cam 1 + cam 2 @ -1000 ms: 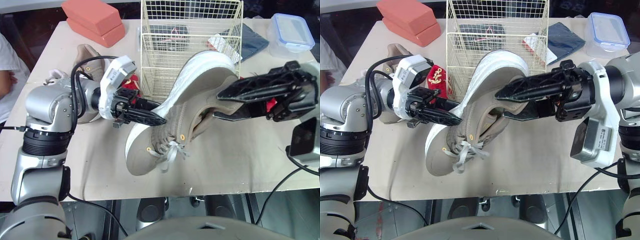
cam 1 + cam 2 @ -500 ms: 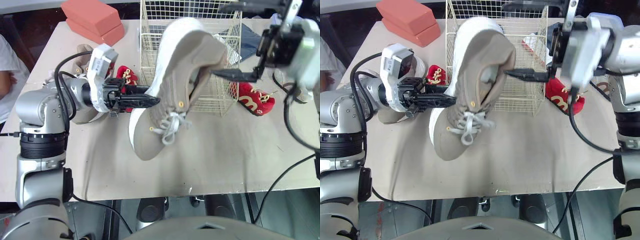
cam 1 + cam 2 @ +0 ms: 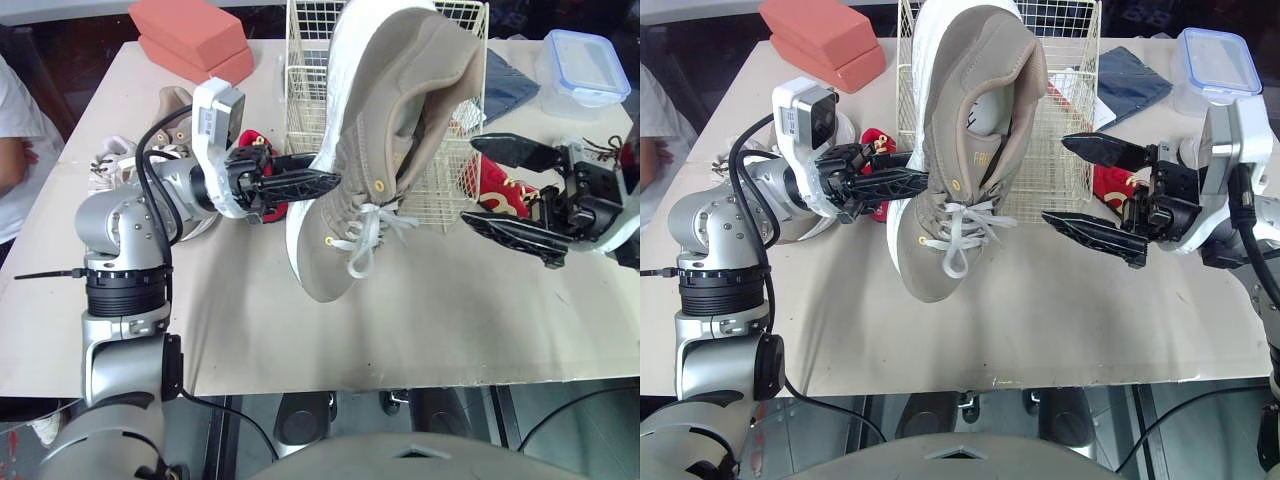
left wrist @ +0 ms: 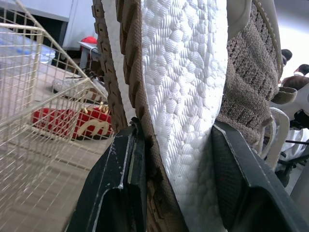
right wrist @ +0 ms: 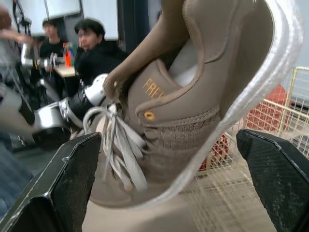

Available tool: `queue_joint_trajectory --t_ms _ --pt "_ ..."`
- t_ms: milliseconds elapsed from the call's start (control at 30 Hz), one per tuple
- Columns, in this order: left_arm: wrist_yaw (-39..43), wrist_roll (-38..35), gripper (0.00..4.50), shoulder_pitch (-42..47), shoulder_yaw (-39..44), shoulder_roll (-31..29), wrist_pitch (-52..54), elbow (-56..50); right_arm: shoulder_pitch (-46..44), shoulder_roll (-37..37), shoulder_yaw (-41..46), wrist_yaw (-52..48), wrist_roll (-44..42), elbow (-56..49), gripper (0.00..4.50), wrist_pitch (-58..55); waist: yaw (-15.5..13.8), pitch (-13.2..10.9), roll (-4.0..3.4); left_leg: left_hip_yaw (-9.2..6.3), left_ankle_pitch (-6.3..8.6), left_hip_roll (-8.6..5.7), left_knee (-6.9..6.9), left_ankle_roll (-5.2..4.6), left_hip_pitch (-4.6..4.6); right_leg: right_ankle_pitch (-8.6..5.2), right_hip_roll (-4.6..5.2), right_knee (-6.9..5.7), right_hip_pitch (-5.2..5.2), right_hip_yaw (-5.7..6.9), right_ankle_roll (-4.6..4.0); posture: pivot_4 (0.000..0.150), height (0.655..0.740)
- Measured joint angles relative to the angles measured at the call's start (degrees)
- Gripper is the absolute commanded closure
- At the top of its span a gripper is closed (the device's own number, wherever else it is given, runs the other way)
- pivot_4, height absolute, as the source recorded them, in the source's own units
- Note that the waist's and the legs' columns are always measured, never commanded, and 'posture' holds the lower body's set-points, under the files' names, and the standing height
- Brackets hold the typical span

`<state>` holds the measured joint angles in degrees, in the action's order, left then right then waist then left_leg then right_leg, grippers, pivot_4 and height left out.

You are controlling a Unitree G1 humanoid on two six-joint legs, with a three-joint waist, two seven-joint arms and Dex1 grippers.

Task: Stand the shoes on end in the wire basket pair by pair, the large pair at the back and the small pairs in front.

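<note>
Large tan shoe point(image 3: 370, 130): matt suede-like upper with a knit cloth panel, shiny metal eyelets, flat white cloth laces, white pebbled foam midsole over ribbed brown rubber tread. Wire basket point(image 3: 303, 100) is smooth cream-coated metal wire; left gripper point(image 4: 174, 126) and right gripper point(image 3: 476, 182) have matt black plastic fingers point(image 5: 277, 169), finely grained. Table point(image 3: 450, 320) top matt beige, lidded box point(image 3: 582, 65) clear glossy plastic, small red shoe point(image 3: 497, 185) soft cloth with gold stitching.

Tan shoe point(image 3: 385, 120) toe-down in L gripper point(image 3: 330, 182) by basket point(image 3: 300, 100); R gripper point(image 3: 472, 182) jaws apart
</note>
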<state>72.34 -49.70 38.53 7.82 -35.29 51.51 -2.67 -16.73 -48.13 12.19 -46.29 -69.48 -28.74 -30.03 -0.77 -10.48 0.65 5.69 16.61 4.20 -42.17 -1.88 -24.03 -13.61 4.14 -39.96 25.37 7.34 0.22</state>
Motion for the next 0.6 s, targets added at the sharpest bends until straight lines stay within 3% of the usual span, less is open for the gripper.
queue_joint_trajectory --t_ms 333,567,600 --pt "0.9 0.1 2.95 0.1 -1.8 0.0 -0.9 0.2 -4.8 7.8 -1.2 18.9 -9.5 -1.9 0.07 -7.4 -0.1 0.0 0.01 0.11 -0.01 -0.01 0.00 0.02 -0.23 0.14 -0.02 0.08 0.20 -0.19 -0.22 0.150 0.6860" --pt "1.3 0.5 2.95 1.1 -3.4 0.6 -1.9 1.2 -7.5 10.3 -3.0 23.0 -11.3 -1.6 0.07 -10.0 -0.1 0.0 0.01 0.12 -0.01 -0.04 -0.01 0.02 -0.27 0.14 -0.05 0.07 0.25 -0.19 -0.22 0.150 0.6860" --pt "1.3 0.8 2.95 1.1 -3.5 0.6 -1.9 1.3 -7.6 10.6 -3.3 23.2 -10.9 -1.5 0.29 -10.1 -0.1 0.0 0.01 0.12 -0.01 -0.04 -0.01 0.02 -0.28 0.14 -0.05 0.07 0.27 -0.20 -0.22 0.150 0.6860"
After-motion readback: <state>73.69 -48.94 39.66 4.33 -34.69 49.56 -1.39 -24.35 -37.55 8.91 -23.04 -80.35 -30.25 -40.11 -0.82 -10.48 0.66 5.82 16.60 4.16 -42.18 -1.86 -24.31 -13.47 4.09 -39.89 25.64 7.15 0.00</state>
